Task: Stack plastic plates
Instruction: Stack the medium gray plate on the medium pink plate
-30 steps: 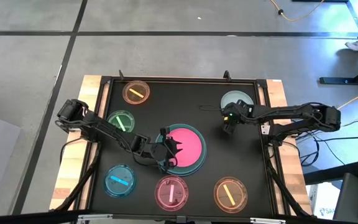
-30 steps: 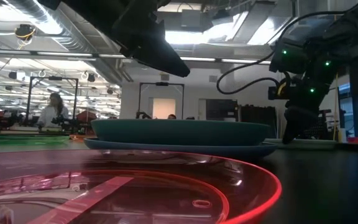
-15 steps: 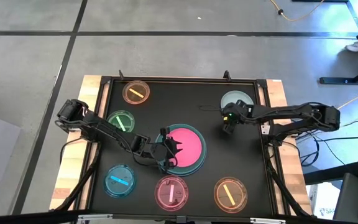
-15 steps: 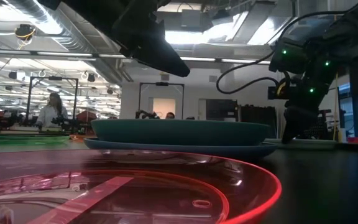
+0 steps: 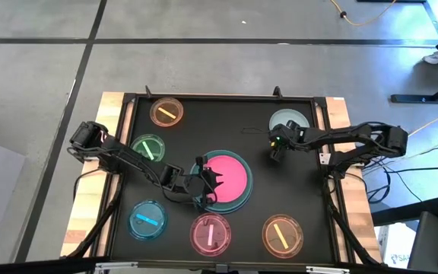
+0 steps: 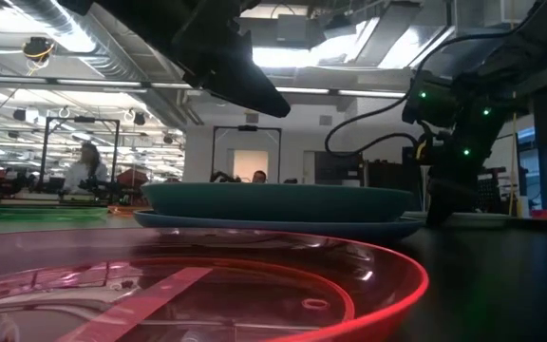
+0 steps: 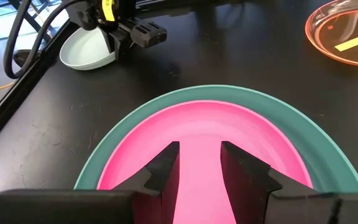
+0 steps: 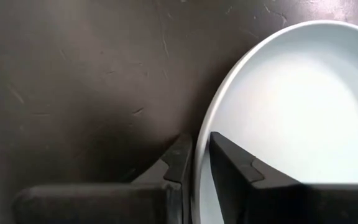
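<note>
Pale mint plate (image 5: 287,122) lies near the mat's far right corner, its rim lying between the right gripper's (image 8: 194,163) narrowly parted fingers. The left gripper (image 7: 200,163), fingers apart and holding nothing, hovers over the pink plate (image 5: 225,176) stacked in the teal plate (image 5: 238,202) at centre.

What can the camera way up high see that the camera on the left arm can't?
Only the high view shows the whole table, both arms, and the small see-through dishes: green, blue, pink and the far orange one.

Only the left wrist view shows the left end effector close up, its fingers open over the pink plate.

Both show the pink plate sitting on the teal plate, the pale mint plate with the right end effector at its rim, and one orange dish.
</note>
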You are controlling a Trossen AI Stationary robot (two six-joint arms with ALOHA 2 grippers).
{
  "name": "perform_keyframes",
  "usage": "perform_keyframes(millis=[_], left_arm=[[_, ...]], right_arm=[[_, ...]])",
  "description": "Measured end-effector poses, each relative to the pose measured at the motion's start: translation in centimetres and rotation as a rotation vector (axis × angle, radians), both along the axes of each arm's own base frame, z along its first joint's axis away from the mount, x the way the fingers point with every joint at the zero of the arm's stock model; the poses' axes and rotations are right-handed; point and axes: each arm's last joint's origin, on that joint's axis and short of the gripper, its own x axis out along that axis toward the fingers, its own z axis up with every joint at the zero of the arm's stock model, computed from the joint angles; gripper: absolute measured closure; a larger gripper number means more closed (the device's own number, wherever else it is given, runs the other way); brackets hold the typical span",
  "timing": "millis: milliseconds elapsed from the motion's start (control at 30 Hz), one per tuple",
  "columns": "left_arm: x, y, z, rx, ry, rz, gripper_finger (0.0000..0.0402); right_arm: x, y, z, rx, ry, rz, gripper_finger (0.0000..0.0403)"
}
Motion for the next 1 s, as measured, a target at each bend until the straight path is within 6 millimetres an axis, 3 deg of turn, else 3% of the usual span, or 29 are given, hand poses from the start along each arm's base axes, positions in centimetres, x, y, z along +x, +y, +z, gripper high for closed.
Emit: perform_keyframes(millis=[267, 500, 667, 800, 1000], left_arm=[[0.0, 0.0, 0.0, 0.0, 0.0, 0.0, 0.0292], [0.0, 0.0, 0.0, 0.0, 0.0, 0.0, 0.0292], [0.0, 0.0, 0.0, 0.0, 0.0, 0.0, 0.0292], [0.0, 0.0, 0.0, 0.001, 0.0, -0.001, 0.0292], [0.0, 0.0, 0.0, 0.006, -0.001, -0.002, 0.0292]], right_arm=[[0.0, 0.0, 0.0, -0.003, 0.006, 0.016, 0.0344], [0.0, 0.0, 0.0, -0.015, 0.018, 0.044, 0.0393], [0.2, 0.1, 0.2, -0.017, 0.02, 0.057, 0.0393], [1.1, 1.7, 1.2, -0.036, -0.009, 0.16, 0.04], [3.0, 5.8, 4.1, -0.064, -0.145, 0.372, 0.0401]])
